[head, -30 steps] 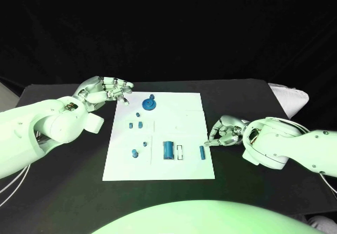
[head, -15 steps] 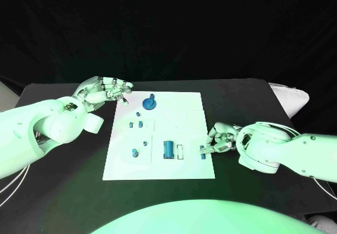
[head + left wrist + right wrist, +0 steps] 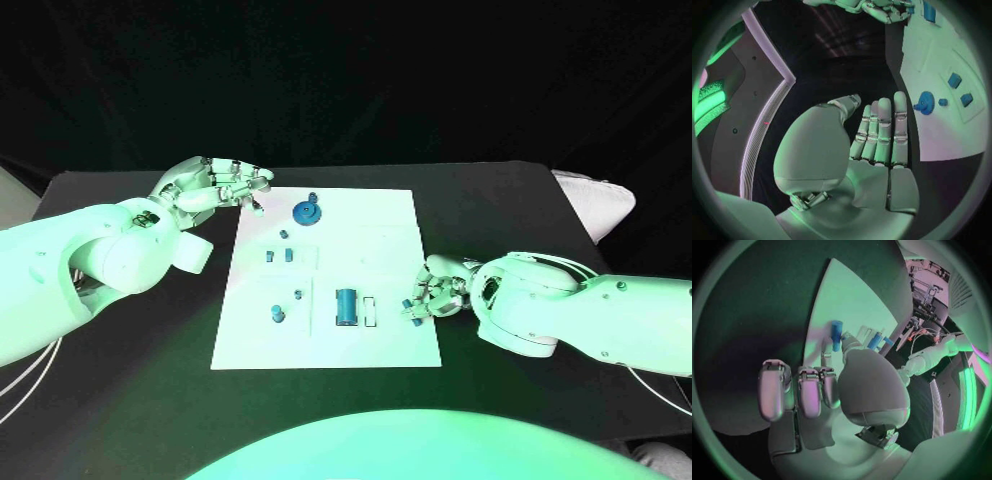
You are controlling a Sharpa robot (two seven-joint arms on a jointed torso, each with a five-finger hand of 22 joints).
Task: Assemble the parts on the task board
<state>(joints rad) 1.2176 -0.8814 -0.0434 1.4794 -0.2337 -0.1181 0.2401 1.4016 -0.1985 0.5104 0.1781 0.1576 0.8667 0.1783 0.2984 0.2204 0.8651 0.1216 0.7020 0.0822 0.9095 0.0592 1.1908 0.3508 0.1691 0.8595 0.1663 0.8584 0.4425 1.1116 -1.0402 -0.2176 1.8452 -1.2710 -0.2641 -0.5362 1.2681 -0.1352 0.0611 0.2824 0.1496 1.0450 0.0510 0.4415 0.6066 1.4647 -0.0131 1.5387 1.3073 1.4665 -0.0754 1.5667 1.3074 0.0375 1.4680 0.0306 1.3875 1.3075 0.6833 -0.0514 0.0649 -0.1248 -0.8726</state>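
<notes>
Left hand: the silver left hand is held open with nothing in it, just off the far left corner of the flat white task board.
Board parts: a round blue disc lies near the far edge; a blue cylinder lies near the middle.
Right hand: the silver right hand is at the board's right edge, and a slim blue peg is at its fingertips.

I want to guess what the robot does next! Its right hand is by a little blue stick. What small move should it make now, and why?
Probably close its fingers on the thin blue peg and lift it a little. The right hand is at the white task board's right edge with fingertips right at the peg; whether it already grips it is unclear. The left hand waits open, holding nothing, at the far-left corner.
</notes>
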